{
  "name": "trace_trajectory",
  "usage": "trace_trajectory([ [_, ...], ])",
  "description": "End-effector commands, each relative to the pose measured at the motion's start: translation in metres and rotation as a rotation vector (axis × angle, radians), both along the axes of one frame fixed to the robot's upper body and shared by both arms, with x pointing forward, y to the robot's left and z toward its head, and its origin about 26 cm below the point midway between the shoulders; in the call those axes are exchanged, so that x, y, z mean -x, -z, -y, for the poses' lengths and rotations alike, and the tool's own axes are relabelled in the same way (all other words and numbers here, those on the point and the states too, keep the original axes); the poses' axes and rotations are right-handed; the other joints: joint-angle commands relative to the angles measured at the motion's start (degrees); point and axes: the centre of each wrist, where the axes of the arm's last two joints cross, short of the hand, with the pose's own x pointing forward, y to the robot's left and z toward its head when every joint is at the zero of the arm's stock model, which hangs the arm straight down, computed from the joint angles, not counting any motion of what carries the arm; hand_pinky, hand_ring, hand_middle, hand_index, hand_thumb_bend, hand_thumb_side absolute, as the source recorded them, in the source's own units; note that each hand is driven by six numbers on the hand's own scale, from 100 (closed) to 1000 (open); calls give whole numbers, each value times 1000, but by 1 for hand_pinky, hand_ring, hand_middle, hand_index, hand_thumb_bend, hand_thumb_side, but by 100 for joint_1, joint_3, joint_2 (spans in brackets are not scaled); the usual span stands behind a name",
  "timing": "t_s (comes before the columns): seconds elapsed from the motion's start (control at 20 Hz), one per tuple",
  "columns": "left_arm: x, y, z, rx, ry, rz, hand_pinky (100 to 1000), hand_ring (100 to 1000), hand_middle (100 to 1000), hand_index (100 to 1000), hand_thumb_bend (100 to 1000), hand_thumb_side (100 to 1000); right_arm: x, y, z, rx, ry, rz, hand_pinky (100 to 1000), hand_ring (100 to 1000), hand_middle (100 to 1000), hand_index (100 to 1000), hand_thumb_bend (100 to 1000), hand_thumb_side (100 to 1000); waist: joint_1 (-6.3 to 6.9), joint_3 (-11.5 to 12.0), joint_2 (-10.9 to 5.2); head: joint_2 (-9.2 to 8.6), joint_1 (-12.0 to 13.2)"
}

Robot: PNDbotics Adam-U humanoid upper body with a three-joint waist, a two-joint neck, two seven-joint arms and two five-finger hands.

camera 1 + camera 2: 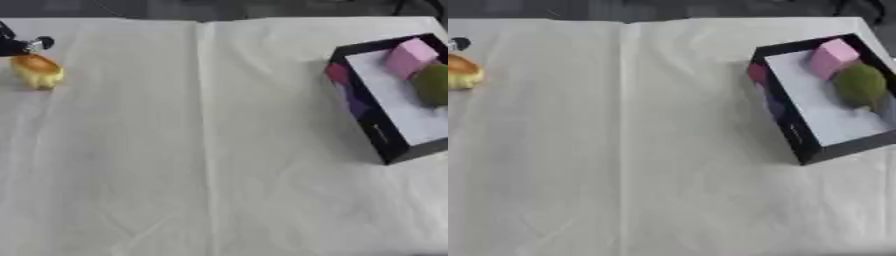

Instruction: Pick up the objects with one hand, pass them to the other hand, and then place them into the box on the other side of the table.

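The left hand (24, 45) shows only as a small black and silver tip at the far left edge of the table, right above a yellow-orange rounded object (37, 71); so little of it is in view that I cannot tell whether its fingers are spread, pressed together or closing on anything, nor whether it touches the object or merely hangs over it. The object, which looks like a small bun or soft toy with an orange-brown top and paler yellow sides, sits on the white cloth (201, 150) near the left edge, well apart from everything else. That placement suits the task: it lies within reach of the left arm alone, while the black box (785, 125) stands at the opposite, right side of the table, turned askew so that its long wall faces the middle. Inside the box, on its white floor, a pink block (831, 56) rests toward the far corner and a dull green rounded object (859, 84) lies just beside it, nearer the right wall; they appear to be items already delivered. The right hand shows in neither view. My reading is that the pick-up of the yellow-orange object is the step in hand, with the hand-over across the wide bare stretch of cloth and the drop into the box not yet done.
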Motion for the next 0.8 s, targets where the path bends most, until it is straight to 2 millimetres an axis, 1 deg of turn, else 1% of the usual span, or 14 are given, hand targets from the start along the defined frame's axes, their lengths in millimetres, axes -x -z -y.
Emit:
trace_trajectory([
  [0.05,5,-19,-16,-40,-61,24,848,861,783,830,613,810,3,-10,-1,33,3,24,719,837,859,886,136,288,68,-10,6,-87,77],
  [0.15,6,-17,-19,-38,-77,11,849,863,786,831,607,809,3,-9,-1,34,6,22,719,836,858,886,136,290,69,-7,11,-94,104],
  [0.4,7,-13,-24,-29,-98,-16,852,867,796,827,597,843,3,-5,0,33,14,11,719,837,858,885,138,292,68,-5,21,-100,135],
  [0.55,8,-13,-26,-40,-108,-15,853,870,800,839,587,831,3,-4,0,33,13,10,720,837,858,885,138,293,67,-10,24,-107,136],
  [0.65,8,-13,-27,-37,-110,-12,857,874,804,856,554,817,3,-3,-1,34,12,5,720,837,858,884,139,296,68,-15,29,-107,136],
  [0.7,9,-13,-28,-28,-107,-11,864,878,809,852,502,763,3,-2,-1,34,12,2,720,837,858,884,139,298,70,-14,32,-107,141],
  [0.8,10,-14,-30,4,-96,-11,864,878,804,851,458,710,3,-1,-1,34,15,-3,720,837,858,883,138,301,76,-9,38,-104,147],
])
